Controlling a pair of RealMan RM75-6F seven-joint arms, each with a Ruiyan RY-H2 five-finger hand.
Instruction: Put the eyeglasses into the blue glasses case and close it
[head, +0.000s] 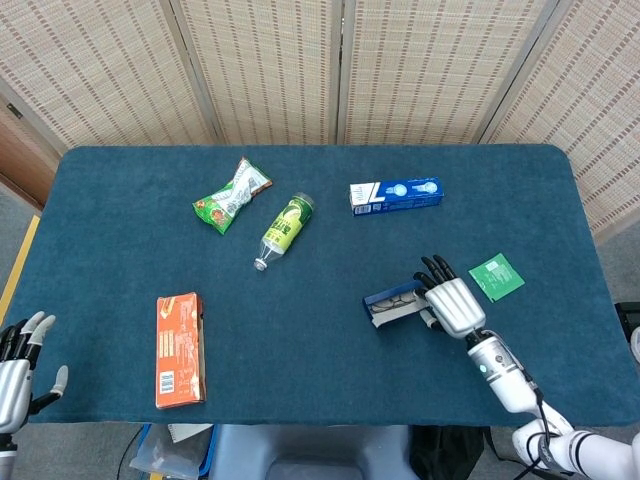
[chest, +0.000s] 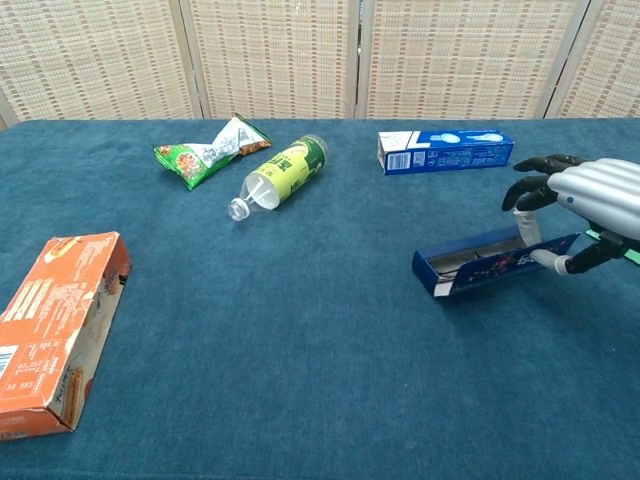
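Right hand (chest: 588, 205) grasps the near-right end of the blue glasses case (chest: 492, 265), one finger reaching into the case, the others curled above it, and thumb at the front; same hand seen in head view at (head: 450, 303), case at (head: 392, 302). Case lies on the table (chest: 300, 340), right of centre, long axis running left-right w/ slight tilt, lid not closed, open side facing up/forward. Eyeglasses (chest: 478, 264) lie inside the case; dark frame partly visible in chest view, details too small to confirm. Left hand (head: 18, 365) at the lower-left edge in head view, off the table's near-left corner, released, fingers spread, holding nothing; not seen in chest view. Other items on the table: orange box (chest: 50, 325) near-left, lying flat; green snack bag (chest: 208, 150) far-left; green-labelled bottle (chest: 277, 175) on its side just right of the bag, cap end toward the near side; blue-and-white box (chest: 445, 150) far side, behind the case and well apart from it; green square packet (head: 496, 277) just right of the right hand, mostly hidden behind that hand in chest view. Woven screen panels (head: 320, 60) stand behind the table.
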